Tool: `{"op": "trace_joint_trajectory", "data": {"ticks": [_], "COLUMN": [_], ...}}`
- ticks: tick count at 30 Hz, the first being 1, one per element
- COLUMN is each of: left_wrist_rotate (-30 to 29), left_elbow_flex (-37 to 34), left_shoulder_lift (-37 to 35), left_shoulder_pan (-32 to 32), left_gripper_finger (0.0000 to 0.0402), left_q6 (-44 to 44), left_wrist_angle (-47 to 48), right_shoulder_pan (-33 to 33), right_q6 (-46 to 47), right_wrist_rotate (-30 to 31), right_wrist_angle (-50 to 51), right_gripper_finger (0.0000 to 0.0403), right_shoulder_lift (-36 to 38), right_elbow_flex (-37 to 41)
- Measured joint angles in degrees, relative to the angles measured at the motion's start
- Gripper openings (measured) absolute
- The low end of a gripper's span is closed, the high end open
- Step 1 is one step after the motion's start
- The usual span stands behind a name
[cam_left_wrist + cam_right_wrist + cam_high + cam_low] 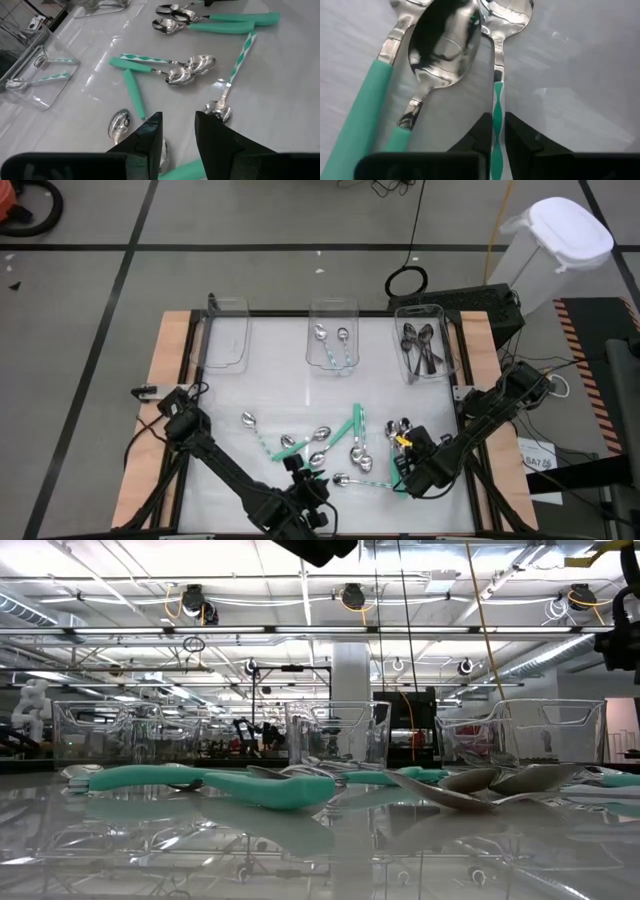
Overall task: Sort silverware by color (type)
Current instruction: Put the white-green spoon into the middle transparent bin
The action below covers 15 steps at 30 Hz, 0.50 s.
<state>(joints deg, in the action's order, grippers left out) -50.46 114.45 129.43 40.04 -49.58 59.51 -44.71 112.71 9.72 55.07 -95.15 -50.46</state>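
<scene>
Fingers of the right gripper [493, 137] are pinched on the thin teal-and-white patterned handle of a spoon [496, 70] lying flat on the white table [280, 395], near the table's front right. Two more teal-handled spoons [415, 95] lie just beside it. The left gripper [176, 137] hovers at the front centre with its fingers apart, holding nothing, above a loose scatter of spoons [320, 445]. Along the far edge stand three clear bins: the left bin [224, 340] shows nothing inside, the middle bin [333, 340] holds two teal-handled spoons, and the right bin [425, 345] holds dark spoons.
</scene>
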Motion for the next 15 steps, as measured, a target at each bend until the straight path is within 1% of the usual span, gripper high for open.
{"op": "trace_joint_trajectory", "data": {"ticks": [7, 11, 15], "left_wrist_rotate": [-0.02, -0.02, -0.02], "left_elbow_flex": [0.02, 0.02, 0.02], "left_shoulder_lift": [-0.02, -0.02, -0.04], "left_shoulder_pan": [-0.27, -0.23, -0.27], "left_gripper_finger": [0.0116, 0.0116, 0.0116], "left_q6": [0.39, 0.68, 1.53], "left_wrist_angle": [0.02, 0.0, 0.02], "right_shoulder_pan": [-0.29, -1.45, -2.7], "right_q6": [0.2, 0.18, -0.02], "right_wrist_rotate": [3.26, 8.02, 9.64], "right_wrist_angle": [0.01, 2.0, 2.41], "right_gripper_finger": [0.0024, 0.0024, 0.0024], "right_shoulder_lift": [0.91, 2.2, 4.58], "right_elbow_flex": [0.09, 0.39, 0.27]}}
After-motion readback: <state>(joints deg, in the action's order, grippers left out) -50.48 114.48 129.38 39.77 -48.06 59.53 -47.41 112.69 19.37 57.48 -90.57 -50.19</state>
